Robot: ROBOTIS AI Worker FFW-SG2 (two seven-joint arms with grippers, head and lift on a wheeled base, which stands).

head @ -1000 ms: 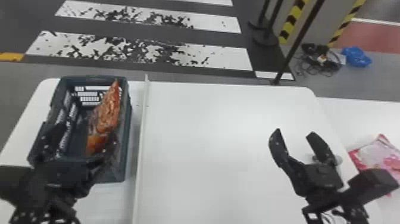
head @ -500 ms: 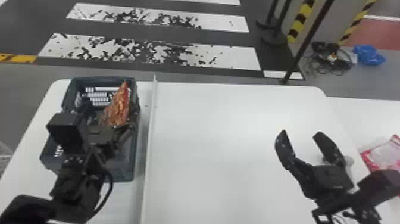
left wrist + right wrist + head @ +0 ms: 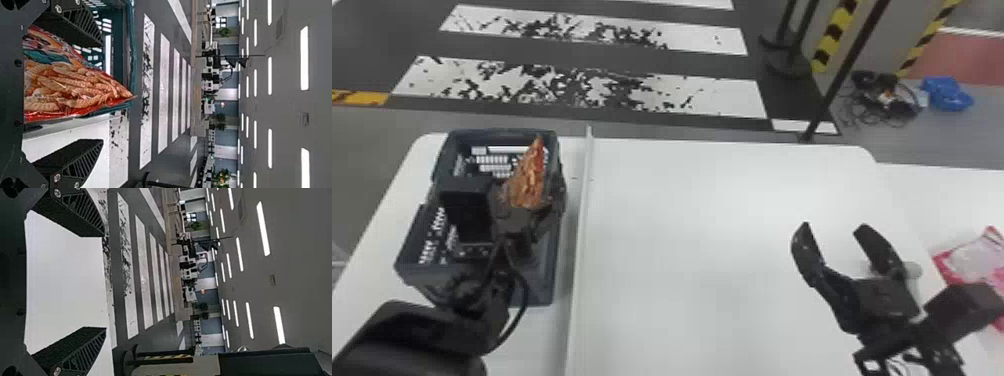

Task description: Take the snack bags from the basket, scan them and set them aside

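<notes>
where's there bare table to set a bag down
The white table is bare between the pale strip and the right gripper, back to the table's far edge. Crowded: the basket, where the left gripper straddles the orange bag.

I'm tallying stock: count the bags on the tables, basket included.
2 in view: the orange bag in the basket, by the left gripper, and the pink bag right of the right gripper. The left arm may hide more in the basket.
</notes>
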